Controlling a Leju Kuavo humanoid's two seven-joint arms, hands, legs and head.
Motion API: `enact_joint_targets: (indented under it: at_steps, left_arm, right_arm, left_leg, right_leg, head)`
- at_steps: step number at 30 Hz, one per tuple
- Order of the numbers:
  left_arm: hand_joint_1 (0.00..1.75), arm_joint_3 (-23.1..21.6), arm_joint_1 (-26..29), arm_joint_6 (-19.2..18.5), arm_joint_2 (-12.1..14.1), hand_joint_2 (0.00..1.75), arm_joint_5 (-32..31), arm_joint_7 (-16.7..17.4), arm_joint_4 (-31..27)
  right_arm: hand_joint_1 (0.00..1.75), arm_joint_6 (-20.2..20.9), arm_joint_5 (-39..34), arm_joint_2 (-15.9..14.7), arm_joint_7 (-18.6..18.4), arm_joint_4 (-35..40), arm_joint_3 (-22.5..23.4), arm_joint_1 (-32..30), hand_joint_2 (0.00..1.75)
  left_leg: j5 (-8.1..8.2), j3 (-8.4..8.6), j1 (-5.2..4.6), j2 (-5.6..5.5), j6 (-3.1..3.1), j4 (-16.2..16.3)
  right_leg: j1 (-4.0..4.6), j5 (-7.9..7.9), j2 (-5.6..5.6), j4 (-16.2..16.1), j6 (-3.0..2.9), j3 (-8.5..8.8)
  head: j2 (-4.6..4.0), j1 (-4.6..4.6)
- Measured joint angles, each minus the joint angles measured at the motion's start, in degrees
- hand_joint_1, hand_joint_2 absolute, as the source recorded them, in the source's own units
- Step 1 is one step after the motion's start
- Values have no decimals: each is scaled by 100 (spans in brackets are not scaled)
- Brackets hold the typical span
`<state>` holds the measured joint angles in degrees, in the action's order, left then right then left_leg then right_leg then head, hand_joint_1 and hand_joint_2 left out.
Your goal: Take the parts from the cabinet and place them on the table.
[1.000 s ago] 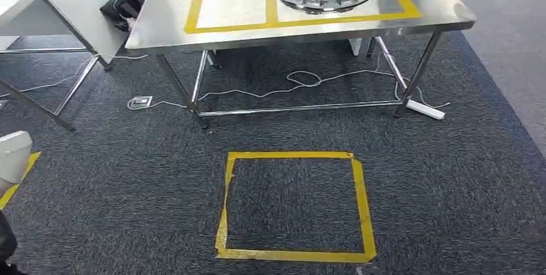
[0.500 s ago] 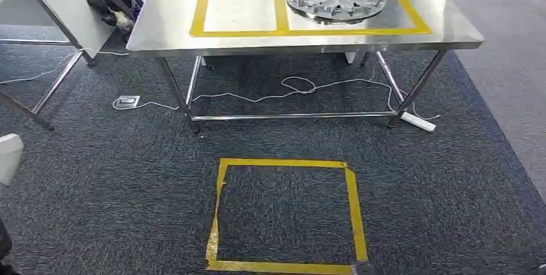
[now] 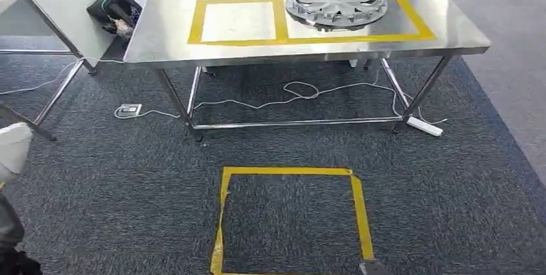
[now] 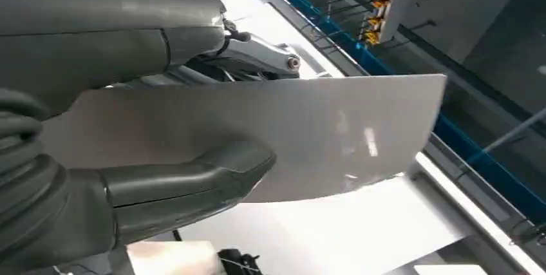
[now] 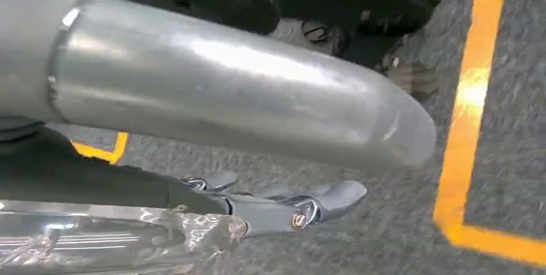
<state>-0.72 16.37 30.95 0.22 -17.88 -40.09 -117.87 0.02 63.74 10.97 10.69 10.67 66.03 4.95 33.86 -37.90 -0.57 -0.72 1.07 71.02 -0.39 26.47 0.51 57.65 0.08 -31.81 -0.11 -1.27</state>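
My left hand (image 4: 84,191) grips a flat pale grey sheet part (image 4: 335,133), thumb on one face and fingers behind it. The same part shows as a white corner (image 3: 14,149) at the far left of the head view. Ahead stands a steel table (image 3: 167,24) with two yellow-taped squares. A silver hubcap (image 3: 336,3) lies in the right square; the left square (image 3: 237,21) is bare. My right hand (image 5: 225,94) hangs low over the carpet, fingers (image 5: 322,201) stretched out with nothing between them and the thumb.
A yellow tape square (image 3: 290,172) marks the dark carpet in front of the table. Cables and a power strip (image 3: 425,127) lie under the table, with a floor socket (image 3: 129,109) to its left. A black bag (image 3: 116,9) sits beside a white table (image 3: 58,4) at the left.
The whole picture has shifted, so the camera has moved: the table and the floor square now sit a little lower and more squarely ahead. The hubcap lies where it was on the table.
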Motion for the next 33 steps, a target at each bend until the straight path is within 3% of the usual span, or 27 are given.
enact_joint_targets:
  at_steps: [1,2,3,5,6,7,8,11,12,13,15,16,17,18,19,20,21,22,24,25,27,28,31,32,33]
  left_arm:
    - [175,0,2,13,7,175,15,0,15]
    - [175,-4,4,17,9,175,30,0,33]
    - [175,-4,5,22,11,175,39,0,46]
    - [175,-13,5,24,20,175,39,0,66]
    - [175,-15,1,33,26,175,44,0,74]
    - [175,-17,-4,35,33,175,55,0,92]
    - [175,-20,2,37,35,175,57,0,98]
    - [175,-15,36,59,44,175,59,0,98]
    - [175,-15,43,59,50,175,57,0,100]
    - [175,-15,40,63,50,175,57,-2,100]
    - [175,-17,50,70,50,175,55,-2,100]
    - [175,-17,55,72,50,175,55,-2,100]
    - [175,-17,67,76,50,175,55,0,103]
    - [175,-17,71,76,52,175,55,0,103]
    - [175,-17,71,76,52,175,55,-2,103]
    - [175,-17,71,79,52,175,55,0,103]
    - [175,-17,71,79,52,175,55,-2,103]
    - [175,-17,71,79,52,175,55,0,103]
    - [175,-17,68,79,68,175,52,0,103]
    - [175,-22,72,79,63,175,52,0,103]
    - [175,-26,73,79,83,175,48,-2,100]
    - [175,-28,65,79,87,175,46,-2,100]
    - [175,-35,73,83,94,175,39,-2,105]
    - [175,-35,75,83,94,175,39,-2,107]
    - [175,-37,75,83,94,175,39,0,107]
  right_arm:
    - [0,0,2,0,0,0,0,-2,0]
    - [0,-2,2,-2,0,0,2,-10,0]
    - [0,-2,2,-4,0,0,2,-16,0]
    - [0,-2,2,-4,0,0,4,-12,0]
    - [0,-2,2,-18,2,0,4,-11,0]
    - [0,-4,4,-39,5,4,4,2,0]
    - [0,-4,11,-39,6,7,4,1,0]
    - [0,-7,22,-39,15,7,4,1,0]
    - [0,-7,26,-39,17,7,4,5,0]
    - [0,-7,28,-39,17,7,4,9,0]
    - [0,-4,44,-39,13,7,4,0,0]
    - [0,0,48,-39,11,6,4,-11,0]
    - [0,0,50,-39,9,7,4,-19,0]
    - [0,0,52,-39,4,7,4,-24,0]
    - [0,0,52,-39,4,7,4,-23,0]
    - [0,0,55,-39,4,7,4,-18,0]
    - [0,0,55,-39,4,7,4,-15,0]
    - [0,2,55,-39,4,4,2,-5,0]
    - [0,7,57,-39,4,7,2,2,0]
    - [0,7,59,-39,4,7,4,-6,0]
    - [0,9,61,-37,4,7,4,-4,0]
    - [0,9,61,-37,11,7,4,1,0]
    - [0,11,63,-39,11,7,4,-4,0]
    - [0,11,63,-37,9,7,4,-9,0]
    - [0,11,63,-37,7,7,4,-11,0]
  left_leg:
    - [21,-207,49,1,47,278]
    - [-111,-287,101,3,97,293]
    - [-379,-237,152,7,150,66]
    - [-1046,148,252,37,271,-884]
    - [-1177,293,308,79,349,-1252]
    - [-1024,401,231,57,341,-1374]
    - [-964,405,234,63,180,-1364]
    - [-934,438,214,40,7,-1400]
    - [-931,481,221,39,-44,-1428]
    - [-916,503,211,44,-77,-1430]
    - [-873,534,176,62,-149,-1430]
    - [-852,552,151,60,-181,-1429]
    - [-831,578,126,57,-202,-1429]
    - [-811,614,109,46,-209,-1429]
    - [-784,659,101,31,-203,-1429]
    - [-754,710,99,24,-188,-1427]
    - [-721,752,98,20,-160,-1427]
    - [-669,758,43,8,-117,-1392]
    - [-670,759,49,0,-88,-1418]
    - [-685,761,64,0,-64,-1437]
    - [-646,769,66,3,-21,-1432]
    - [-498,673,68,14,25,-1202]
    - [8,-63,90,18,89,93]
    - [12,-241,92,19,91,318]
    - [-148,-263,92,19,84,260]
  right_leg:
    - [-31,31,0,1,23,28]
    - [-69,63,2,1,57,71]
    - [-113,105,8,1,96,126]
    - [-206,200,24,3,204,262]
    - [-206,248,24,-1,273,267]
    - [-192,312,42,17,347,276]
    - [-184,329,34,-34,385,303]
    - [-212,333,4,-168,492,434]
    - [-212,390,-11,-48,484,415]
    - [-181,557,-17,268,463,246]
    - [-116,999,-15,1331,428,-357]
    - [-101,1082,-15,1716,408,-610]
    - [-88,1016,-16,1814,386,-727]
    - [-73,822,-14,1654,354,-709]
    - [-58,532,-15,1265,322,-569]
    - [-44,220,-15,734,285,-350]
    - [-37,8,-16,270,261,-147]
    - [-18,38,-14,120,267,-84]
    - [-21,23,-3,124,242,-62]
    - [-3,23,-1,124,220,-75]
    - [-51,3,-3,98,158,-66]
    - [-58,12,-2,98,137,-59]
    - [-57,46,-9,100,90,-51]
    - [-56,62,-8,100,85,-39]
    - [-58,80,-3,100,86,-12]
  head:
    - [0,-4]
    - [0,2]
    - [0,-2]
    - [0,0]
    - [0,-29]
    - [0,-79]
    - [0,-68]
    - [0,-57]
    - [0,-14]
    - [0,2]
    - [0,37]
    - [0,37]
    - [0,33]
    - [0,35]
    - [0,35]
    - [0,37]
    - [0,37]
    - [0,39]
    - [0,26]
    - [0,31]
    - [0,29]
    - [0,-9]
    - [0,-9]
    - [0,-7]
    - [0,-9]
